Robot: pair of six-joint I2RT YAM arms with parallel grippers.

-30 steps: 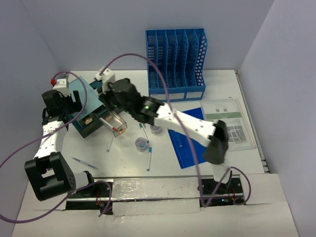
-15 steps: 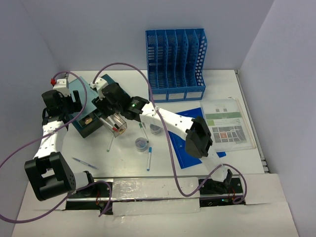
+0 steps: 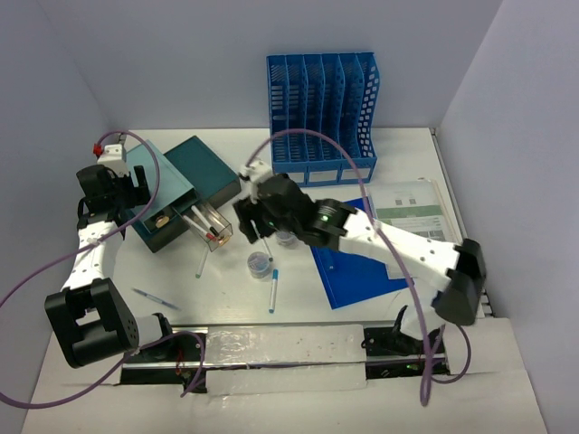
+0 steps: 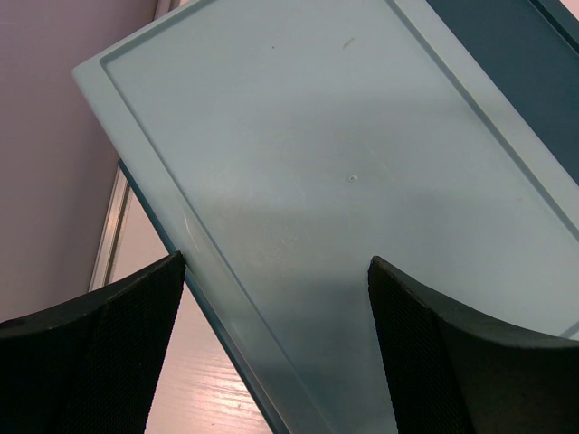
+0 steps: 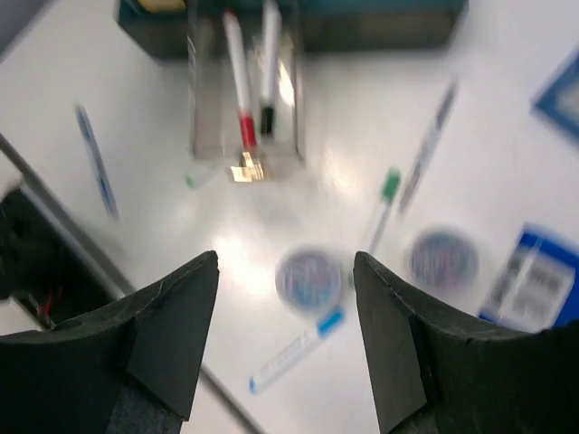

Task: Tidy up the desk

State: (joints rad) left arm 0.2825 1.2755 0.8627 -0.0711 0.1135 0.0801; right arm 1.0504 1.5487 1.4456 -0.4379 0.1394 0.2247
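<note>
Tidying partly done: markers (image 5: 238, 86) in drawer (image 3: 210, 228), pens (image 3: 272, 291) loose on bench (image 3: 412, 154); left end effector (image 4: 276, 267) and right end effector (image 5: 285, 259) open.

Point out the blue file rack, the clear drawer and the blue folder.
blue file rack (image 3: 321, 101): top external view, slotted dividers.
clear drawer (image 3: 215, 233): top external view, front end.
blue folder (image 3: 355, 277): top external view, bare cover.

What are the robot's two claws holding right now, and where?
Nothing. The right gripper hangs open and empty above the large white desk. The left gripper is open above the flat pale-teal box top, not gripping it.
</note>
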